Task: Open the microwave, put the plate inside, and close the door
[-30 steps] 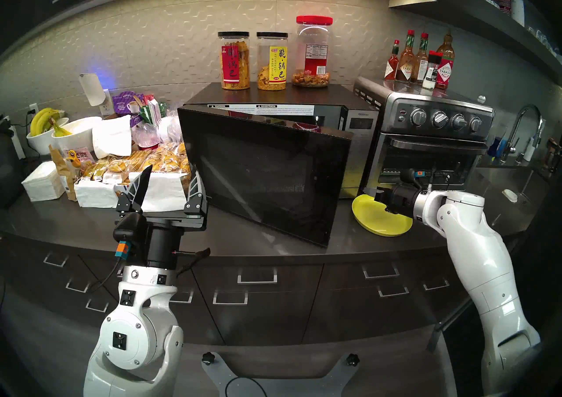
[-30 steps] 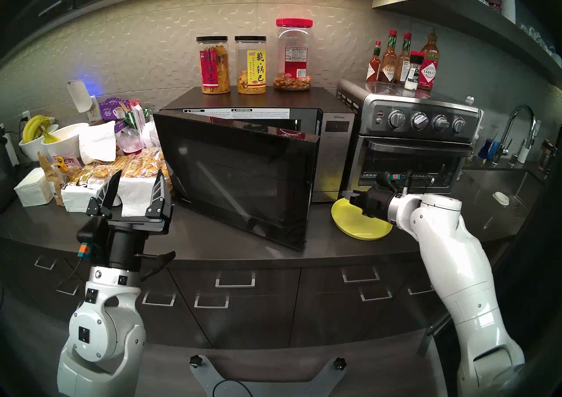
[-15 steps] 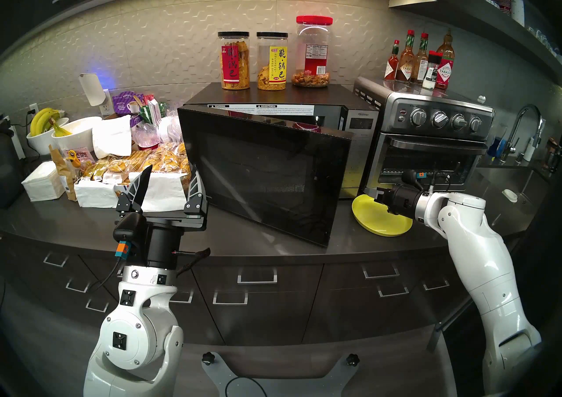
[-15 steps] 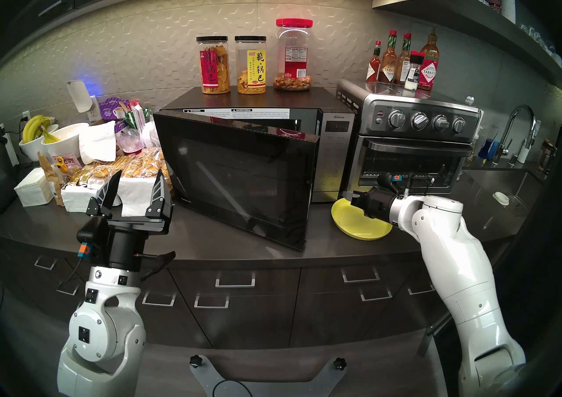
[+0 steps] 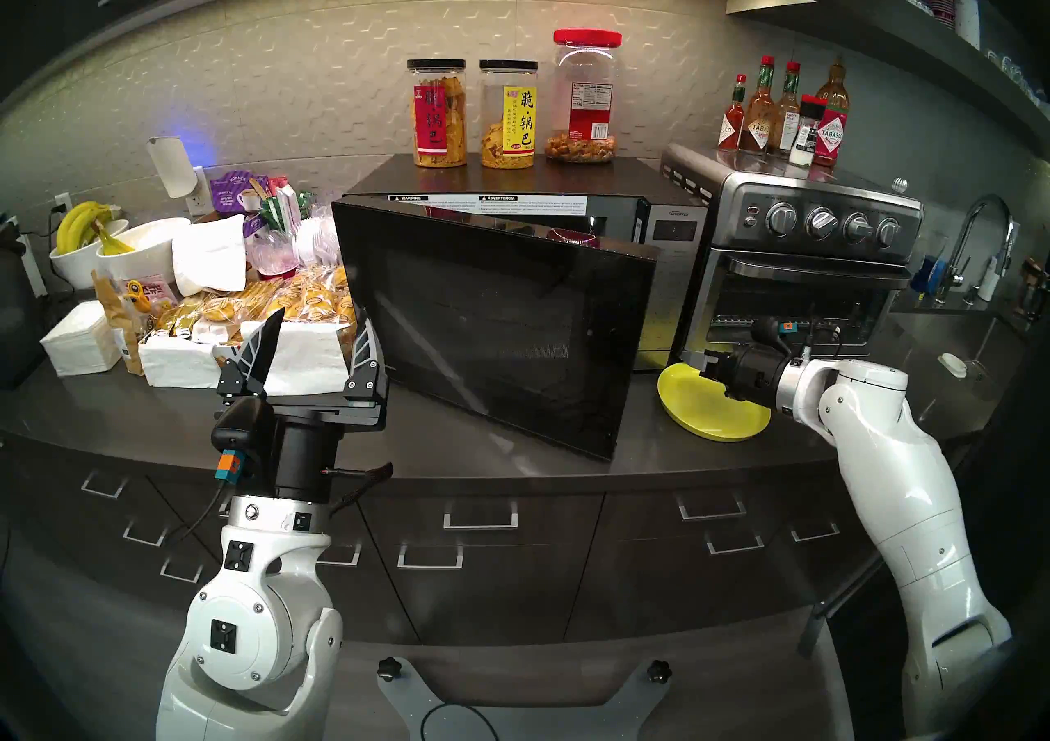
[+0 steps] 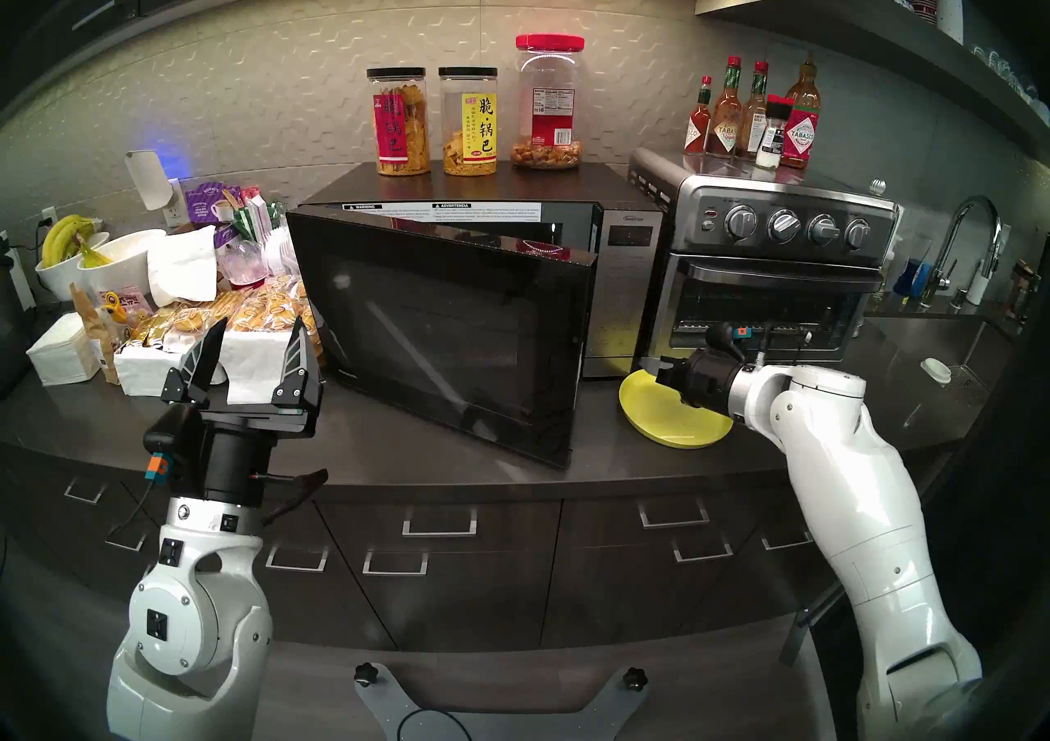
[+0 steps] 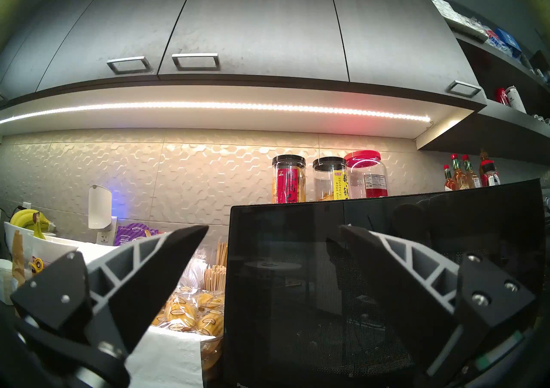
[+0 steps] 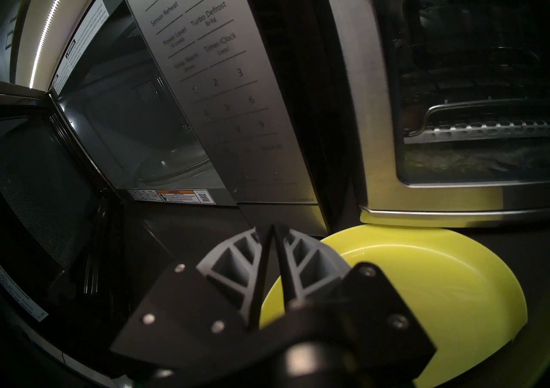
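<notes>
The black microwave [image 5: 511, 177] stands mid-counter with its glossy door [image 5: 494, 336] swung partly open, hinged on its left. The right wrist view shows the glass turntable [image 8: 175, 167] and the grey touch panel [image 8: 223, 81]. The yellow plate [image 5: 704, 410] lies flat on the counter before the toaster oven, right of the door's free edge. My right gripper [image 5: 688, 356] hovers over the plate's [image 8: 416, 274] back-left rim. Its fingertips [image 8: 273, 228] are together and hold nothing. My left gripper [image 5: 321, 325] is wide open, pointing up beside the door's hinge side [image 7: 273, 229].
A steel toaster oven [image 5: 807, 268] with four knobs stands right of the microwave, with sauce bottles [image 5: 784, 109] on top. Three snack jars [image 5: 508, 115] sit on the microwave. Snack boxes, bowls and bananas [image 5: 255, 325] crowd the left counter. A sink [image 5: 966, 336] is at the far right.
My right arm has drawn back slightly to the right over the plate. The door, the plate and my left arm have not moved.
</notes>
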`<action>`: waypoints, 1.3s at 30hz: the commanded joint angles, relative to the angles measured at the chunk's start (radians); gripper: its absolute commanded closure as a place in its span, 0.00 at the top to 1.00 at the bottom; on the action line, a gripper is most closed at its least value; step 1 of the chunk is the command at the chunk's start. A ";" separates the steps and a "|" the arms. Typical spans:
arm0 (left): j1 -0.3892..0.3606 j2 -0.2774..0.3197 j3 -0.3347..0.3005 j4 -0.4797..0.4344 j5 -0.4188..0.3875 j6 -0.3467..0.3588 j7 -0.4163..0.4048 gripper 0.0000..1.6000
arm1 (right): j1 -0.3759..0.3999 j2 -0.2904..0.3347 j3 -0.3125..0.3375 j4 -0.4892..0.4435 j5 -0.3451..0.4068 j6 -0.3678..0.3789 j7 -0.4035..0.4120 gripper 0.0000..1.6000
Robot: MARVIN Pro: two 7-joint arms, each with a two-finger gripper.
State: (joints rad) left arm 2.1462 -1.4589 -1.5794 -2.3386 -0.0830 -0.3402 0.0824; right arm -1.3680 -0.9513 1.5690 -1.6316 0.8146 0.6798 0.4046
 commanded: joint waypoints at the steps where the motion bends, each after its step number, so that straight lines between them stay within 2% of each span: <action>1: 0.002 -0.002 -0.001 -0.020 0.002 -0.002 0.003 1.00 | 0.012 -0.002 0.008 -0.012 0.002 -0.008 0.002 0.38; 14: 0.002 -0.002 -0.001 -0.020 0.002 -0.002 0.003 1.00 | 0.012 -0.002 0.008 -0.012 0.001 -0.008 0.003 0.38; 25: 0.006 -0.004 0.004 -0.030 -0.031 -0.012 -0.008 1.00 | 0.012 -0.003 0.009 -0.012 0.000 -0.008 0.004 0.38; 29: 0.012 0.011 -0.004 -0.037 -0.074 -0.002 -0.028 1.00 | 0.012 -0.003 0.009 -0.012 0.000 -0.008 0.004 0.38; 32: 0.038 0.038 -0.011 -0.068 -0.162 0.039 -0.069 1.00 | 0.012 -0.003 0.009 -0.012 0.000 -0.007 0.004 0.38; 34: 0.053 0.053 -0.022 -0.086 -0.190 0.053 -0.087 1.00 | 0.012 -0.003 0.009 -0.012 0.000 -0.007 0.004 0.38; 39: 0.074 0.086 -0.058 -0.105 -0.221 0.102 -0.121 1.00 | 0.012 -0.003 0.009 -0.012 0.000 -0.007 0.004 0.38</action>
State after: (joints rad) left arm 2.1843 -1.4236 -1.6034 -2.3883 -0.2557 -0.2847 0.0059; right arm -1.3685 -0.9513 1.5715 -1.6305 0.8117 0.6798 0.4088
